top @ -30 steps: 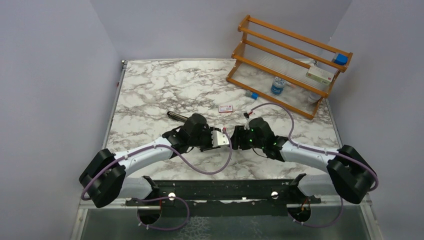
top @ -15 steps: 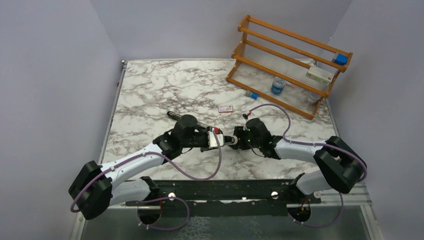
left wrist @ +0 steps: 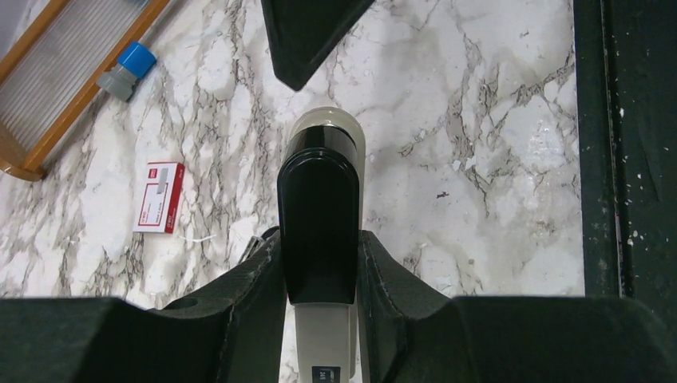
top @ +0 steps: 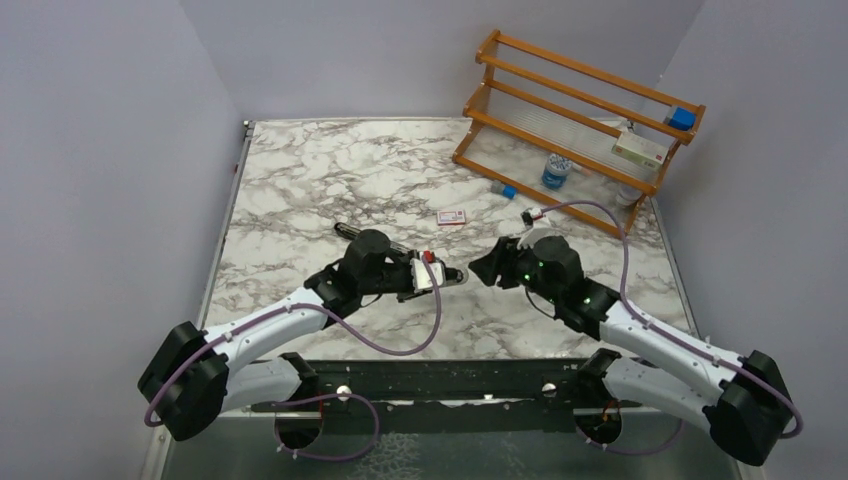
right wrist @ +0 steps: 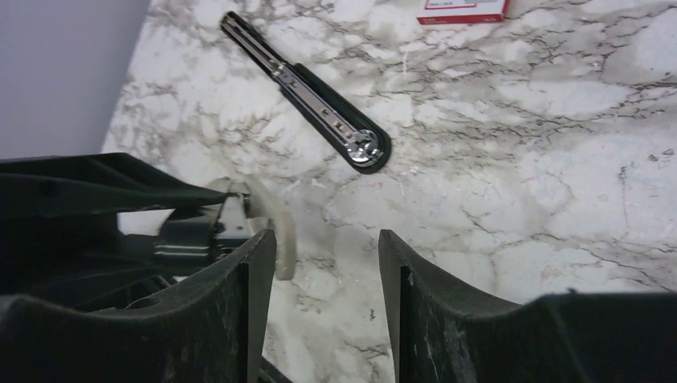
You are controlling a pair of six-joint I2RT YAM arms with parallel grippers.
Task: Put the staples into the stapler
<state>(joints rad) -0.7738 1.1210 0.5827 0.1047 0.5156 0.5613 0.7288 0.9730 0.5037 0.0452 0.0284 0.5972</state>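
The left end effector (left wrist: pixel 319 239) is clenched on a black-topped pale piece (left wrist: pixel 319 183); the right end effector (right wrist: pixel 327 239) is released, empty. The stapler (right wrist: pixel 319 100) lies channel-up on the tabletop (right wrist: pixel 519 159) ahead of the right one, with the staples box (right wrist: pixel 463 9) beyond it. Approach that box low and square.

On the table (top: pixel 300 170), the stapler (top: pixel 348 231) lies left of the staple box (top: pixel 451 217), both beyond the grippers. The left gripper (top: pixel 430 276) holds a tool (left wrist: pixel 319 199) over the table's middle, facing the right gripper (top: pixel 483 270). A rack (top: pixel 560 204) stands in the far right corner.
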